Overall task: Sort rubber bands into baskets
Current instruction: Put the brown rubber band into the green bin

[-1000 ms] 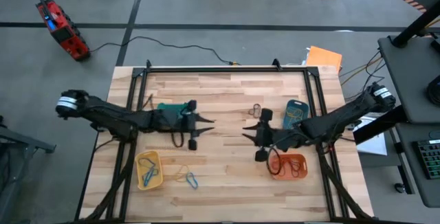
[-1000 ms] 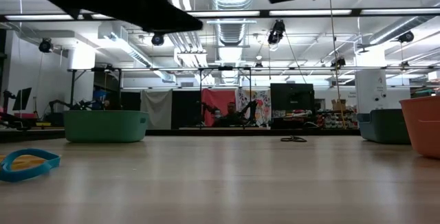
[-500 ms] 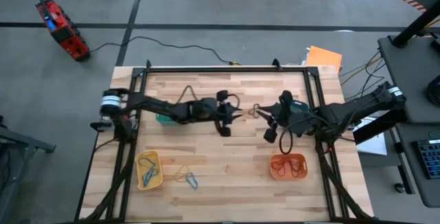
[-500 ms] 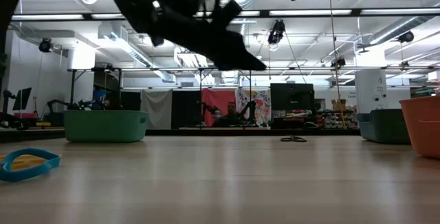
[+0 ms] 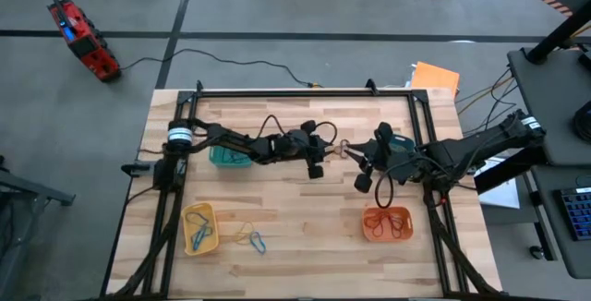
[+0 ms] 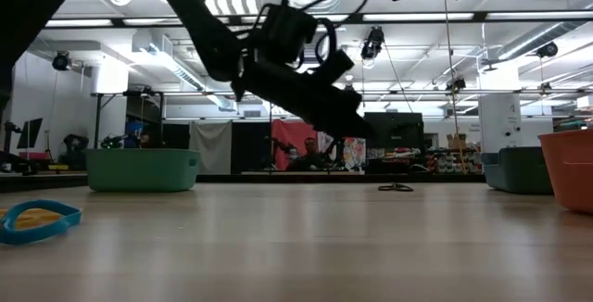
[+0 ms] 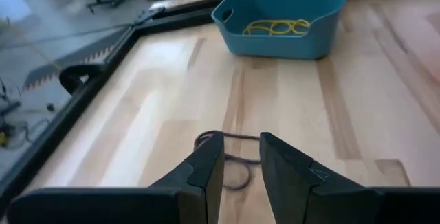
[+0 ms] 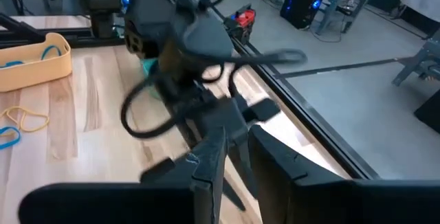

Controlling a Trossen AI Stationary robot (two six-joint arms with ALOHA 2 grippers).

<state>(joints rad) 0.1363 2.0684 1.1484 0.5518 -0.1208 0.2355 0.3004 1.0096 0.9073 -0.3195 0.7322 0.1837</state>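
Grey rubber bands (image 5: 344,147) (image 7: 230,163) (image 6: 396,187) lie flat on the wood at mid-table. My left gripper (image 5: 325,147) (image 7: 240,163) hangs just left of them and above them, tipped slightly down, open by a narrow gap with nothing between its fingers. My right gripper (image 5: 356,160) (image 8: 237,157) hovers high just right of the bands, open by a narrow gap, holding nothing. The blue basket (image 7: 282,14) holds yellow bands. The teal basket (image 5: 224,158), the yellow basket (image 5: 199,227) and the orange basket (image 5: 386,222) stand on the table.
Loose yellow and blue bands (image 5: 249,239) lie near the front beside the yellow basket. A black frame rail (image 5: 305,92) edges the table. My right arm covers most of the blue basket (image 5: 398,141) in the high view. The two grippers face each other closely.
My left gripper has swept from beside the teal basket toward the table's right edge and down, ending by the grey bands. My right gripper has risen and drawn toward the far edge, away from the orange basket, then held still.
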